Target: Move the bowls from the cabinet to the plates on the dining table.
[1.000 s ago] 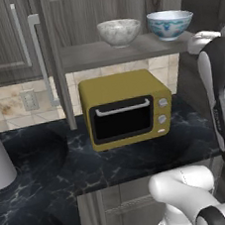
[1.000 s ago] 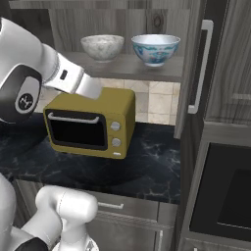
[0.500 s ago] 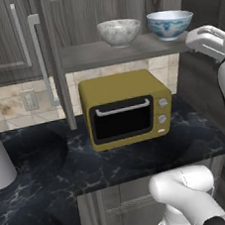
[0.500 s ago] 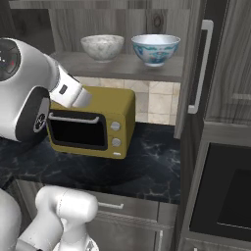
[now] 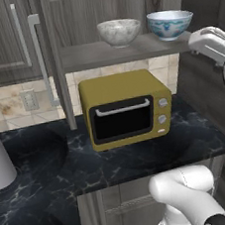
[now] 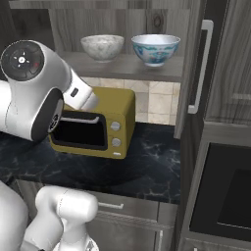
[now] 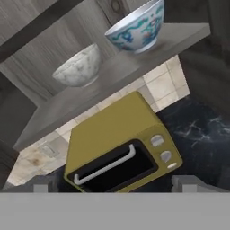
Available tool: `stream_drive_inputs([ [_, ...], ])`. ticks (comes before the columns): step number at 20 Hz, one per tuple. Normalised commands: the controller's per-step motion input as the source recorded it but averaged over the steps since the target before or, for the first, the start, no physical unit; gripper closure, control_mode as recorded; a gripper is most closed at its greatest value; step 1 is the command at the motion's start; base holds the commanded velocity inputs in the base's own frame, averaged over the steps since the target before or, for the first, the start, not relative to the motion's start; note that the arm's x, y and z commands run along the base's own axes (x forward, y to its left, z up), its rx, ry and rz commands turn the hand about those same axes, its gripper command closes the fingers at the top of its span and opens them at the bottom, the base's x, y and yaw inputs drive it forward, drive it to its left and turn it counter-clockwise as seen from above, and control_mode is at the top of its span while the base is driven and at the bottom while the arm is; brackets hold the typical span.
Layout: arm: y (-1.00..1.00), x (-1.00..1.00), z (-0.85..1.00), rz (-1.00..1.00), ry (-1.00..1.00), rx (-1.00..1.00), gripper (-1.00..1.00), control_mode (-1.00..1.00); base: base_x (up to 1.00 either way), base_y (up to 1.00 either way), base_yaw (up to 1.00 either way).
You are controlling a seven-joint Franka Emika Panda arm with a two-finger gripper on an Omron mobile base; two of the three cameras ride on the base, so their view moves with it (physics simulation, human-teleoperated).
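While on the cabinet shelf [image 5: 127, 50], both bowls [image 7: 134, 27] ahead of the open end effector [image 7: 114, 186]

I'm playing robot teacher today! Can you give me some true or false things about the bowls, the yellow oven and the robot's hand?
1. Both bowls sit on the cabinet shelf. True: the marbled bowl and the blue-patterned bowl stand there side by side.
2. The yellow oven has its door hanging open. False: the door is shut.
3. The gripper is holding a bowl. False: it is open and holds nothing.
4. The oven stands on the black marble counter, under the shelf. True.
5. The bowls are stacked. False: they stand apart.
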Motion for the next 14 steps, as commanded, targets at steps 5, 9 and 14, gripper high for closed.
stream_drive_inputs([
  [5, 0.00, 0.00, 0.17, 0.05, 0.11, 0.17, -1.00, -1.00, 0.00, 0.00, 0.00],
  [9, 0.00, 0.06, 0.09, 0.00, 0.02, 0.12, -1.00, -1.00, 0.00, 0.00, 0.00],
  [14, 0.00, 0.32, 0.00, 0.00, 0.00, 0.02, -1.00, -1.00, 0.00, 0.00, 0.00],
])
